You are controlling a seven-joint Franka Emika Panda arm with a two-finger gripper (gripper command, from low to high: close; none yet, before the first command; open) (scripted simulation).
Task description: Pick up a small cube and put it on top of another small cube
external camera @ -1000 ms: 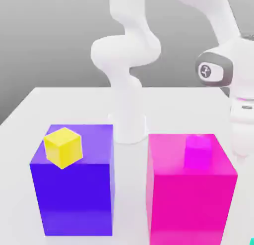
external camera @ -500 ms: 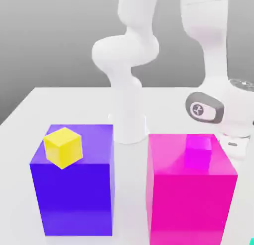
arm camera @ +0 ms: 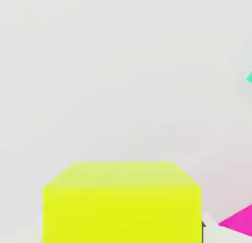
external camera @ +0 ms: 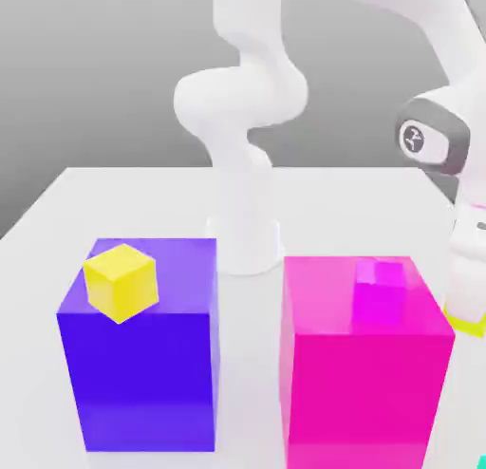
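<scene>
Pinching the yellow-green cube point(external camera: 465, 326), the jaws of the gripper point(external camera: 467, 309) have closed on its sides, and the cube hangs beneath the hand, just beside the pink block point(external camera: 365, 386) on the exterior view's right. The relation to solve is sideways and upward: the magenta cube point(external camera: 378, 291), the nearer of 2 likely bases, sits on the pink block toward the exterior view's left from the grip. The other, the yellow cube point(external camera: 121, 283), lies well apart in that same direction, on top of the blue block point(external camera: 142, 377), turned with a corner toward the camera. Which of the 2 is meant, the task leaves unsaid. Either way, the carried cube probably needs to rise first, since its lower edge appears near the level of the pink block's top and a straight slide could clip that block or knock the magenta cube. A cube has no long axis to favor, so only matching its faces to the base should matter. With 1 arm at work, no choice of hand arises.
</scene>
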